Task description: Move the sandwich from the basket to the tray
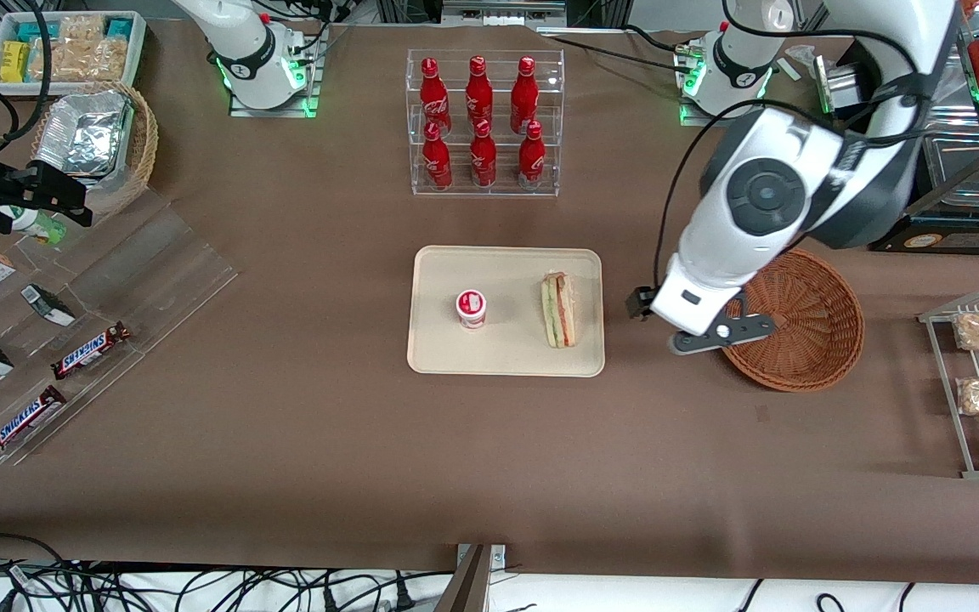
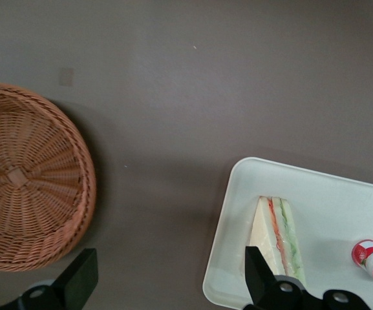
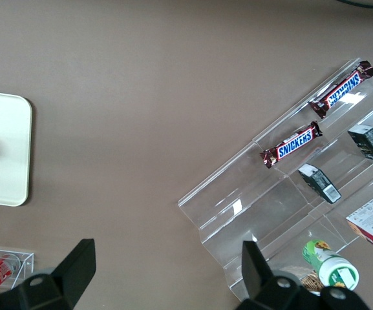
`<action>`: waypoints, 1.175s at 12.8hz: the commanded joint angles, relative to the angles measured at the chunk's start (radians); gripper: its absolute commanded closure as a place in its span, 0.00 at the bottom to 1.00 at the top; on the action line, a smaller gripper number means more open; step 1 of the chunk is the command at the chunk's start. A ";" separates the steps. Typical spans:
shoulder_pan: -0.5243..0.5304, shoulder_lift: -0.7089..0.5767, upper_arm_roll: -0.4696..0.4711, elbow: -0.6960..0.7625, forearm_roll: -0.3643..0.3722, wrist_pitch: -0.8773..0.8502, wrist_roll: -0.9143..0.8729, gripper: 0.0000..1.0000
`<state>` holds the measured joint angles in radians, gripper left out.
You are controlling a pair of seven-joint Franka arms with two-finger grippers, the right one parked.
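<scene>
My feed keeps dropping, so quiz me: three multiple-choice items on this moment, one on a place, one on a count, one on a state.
1. Where is the sandwich?
A. in the basket
B. on the tray
C. in the claw

2. How many red bottles stand in the clear rack?
A. four
B. six
C. eight

3. What state is the claw in?
A. open, holding nothing
B. shut on the sandwich
C. shut on the small cup

Key: 1 B, it lies on the tray beside the small cup. 2 B, two rows of three. 3 A, its fingers stand apart over bare table, between tray and empty basket.
</scene>
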<state>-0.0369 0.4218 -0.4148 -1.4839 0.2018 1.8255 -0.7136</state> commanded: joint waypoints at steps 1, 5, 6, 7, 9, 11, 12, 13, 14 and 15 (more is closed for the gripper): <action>0.055 0.003 -0.010 0.091 -0.039 -0.096 0.081 0.00; 0.133 0.005 -0.007 0.160 -0.064 -0.175 0.186 0.00; 0.134 0.005 0.001 0.160 -0.064 -0.175 0.190 0.00; 0.137 0.003 0.005 0.162 -0.062 -0.175 0.195 0.00; 0.182 0.003 0.004 0.162 -0.062 -0.176 0.229 0.00; 0.224 0.003 0.001 0.163 -0.067 -0.186 0.299 0.00; 0.247 0.003 -0.002 0.163 -0.074 -0.187 0.325 0.00; 0.259 0.006 0.001 0.163 -0.079 -0.189 0.374 0.00; 0.259 0.005 0.005 0.163 -0.081 -0.190 0.434 0.00; 0.253 0.005 0.014 0.163 -0.091 -0.212 0.475 0.00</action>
<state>0.2228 0.4196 -0.4062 -1.3445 0.1433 1.6569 -0.3235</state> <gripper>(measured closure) 0.000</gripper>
